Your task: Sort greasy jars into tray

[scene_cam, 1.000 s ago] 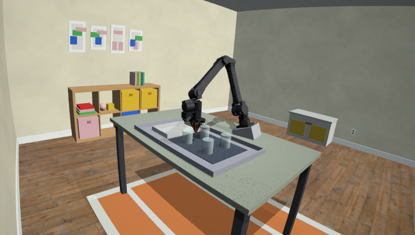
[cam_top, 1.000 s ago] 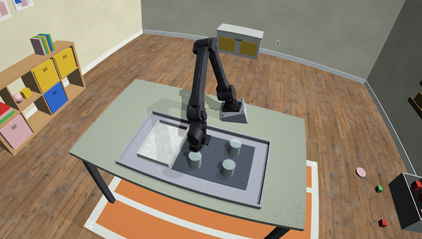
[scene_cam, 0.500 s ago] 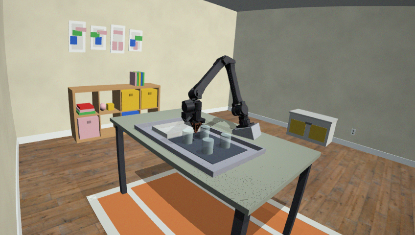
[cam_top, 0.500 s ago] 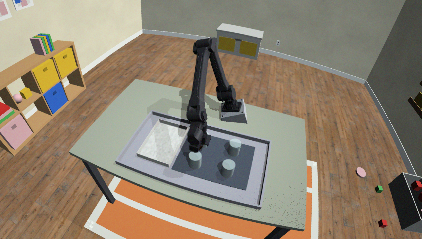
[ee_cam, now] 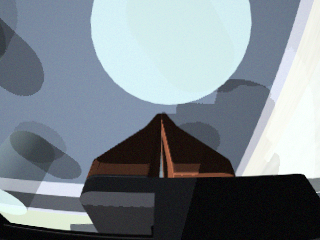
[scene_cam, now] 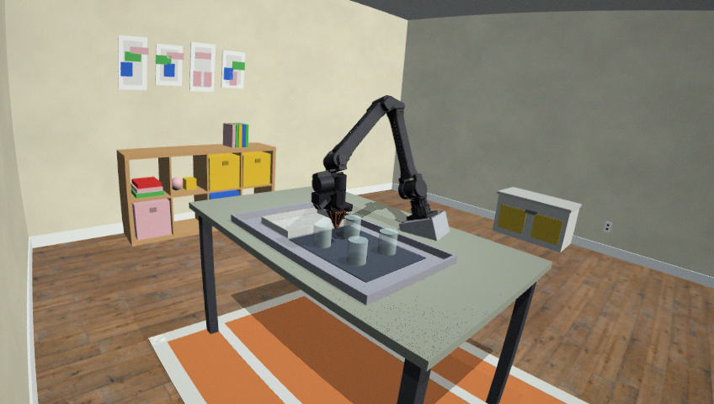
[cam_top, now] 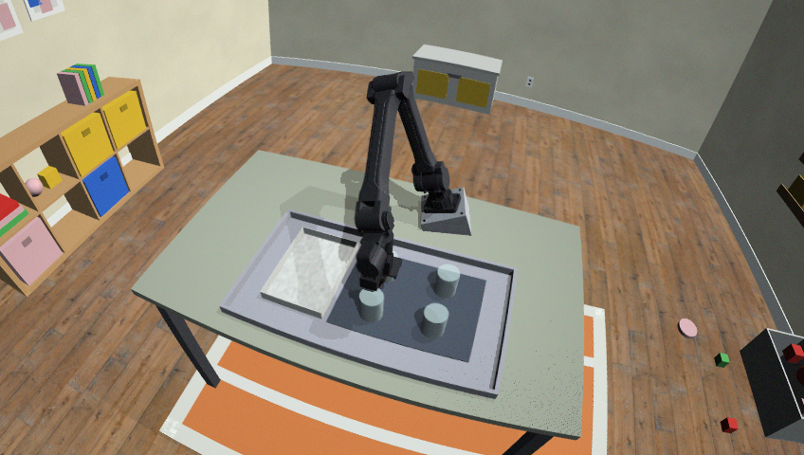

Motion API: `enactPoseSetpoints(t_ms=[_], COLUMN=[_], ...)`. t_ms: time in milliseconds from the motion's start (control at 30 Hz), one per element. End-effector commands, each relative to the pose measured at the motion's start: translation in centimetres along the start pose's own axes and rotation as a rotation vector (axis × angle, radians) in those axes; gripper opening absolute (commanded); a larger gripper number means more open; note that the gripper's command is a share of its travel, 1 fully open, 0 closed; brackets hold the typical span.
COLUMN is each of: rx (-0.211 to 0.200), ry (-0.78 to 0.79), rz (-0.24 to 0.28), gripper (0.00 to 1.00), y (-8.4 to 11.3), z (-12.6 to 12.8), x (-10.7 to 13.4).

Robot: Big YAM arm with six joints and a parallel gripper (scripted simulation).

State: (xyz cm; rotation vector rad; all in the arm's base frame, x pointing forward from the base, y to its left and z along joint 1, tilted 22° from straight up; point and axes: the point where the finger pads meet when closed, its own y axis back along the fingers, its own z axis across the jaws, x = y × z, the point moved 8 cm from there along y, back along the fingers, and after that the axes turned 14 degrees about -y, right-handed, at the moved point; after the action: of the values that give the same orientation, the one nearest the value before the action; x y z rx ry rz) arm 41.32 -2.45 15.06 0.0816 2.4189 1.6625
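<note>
Grey table (cam_top: 541, 366) on orange rug (scene_cam: 280, 350); wood floor (cam_top: 648, 186)

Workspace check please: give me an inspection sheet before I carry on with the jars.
Surface: steel table top, grey mat beside the tray.
Job's things: four jars in the exterior view; nearest the tray, front, back, one behind the tool. All upright on the mat; none in the tray.
Clutter: nothing seen.
Tool: shut, holding nothing, low on the base side of the jar nearest the tray.
Cables: nothing seen.
Surroundings: shelf, cabinet, orange rug.
</note>
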Motion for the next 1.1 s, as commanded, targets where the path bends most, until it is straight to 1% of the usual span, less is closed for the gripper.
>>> enactPoseSetpoints(t_ms=[0, 1067], rx=[-0.01, -0.01], ry=[-0.007, -0.007], rz=[-0.032, -0.032], gripper=[0.0, 0.0], y=[0.87, 0.88], z=[-0.19, -0.11], x=[-1.87, -2.23])
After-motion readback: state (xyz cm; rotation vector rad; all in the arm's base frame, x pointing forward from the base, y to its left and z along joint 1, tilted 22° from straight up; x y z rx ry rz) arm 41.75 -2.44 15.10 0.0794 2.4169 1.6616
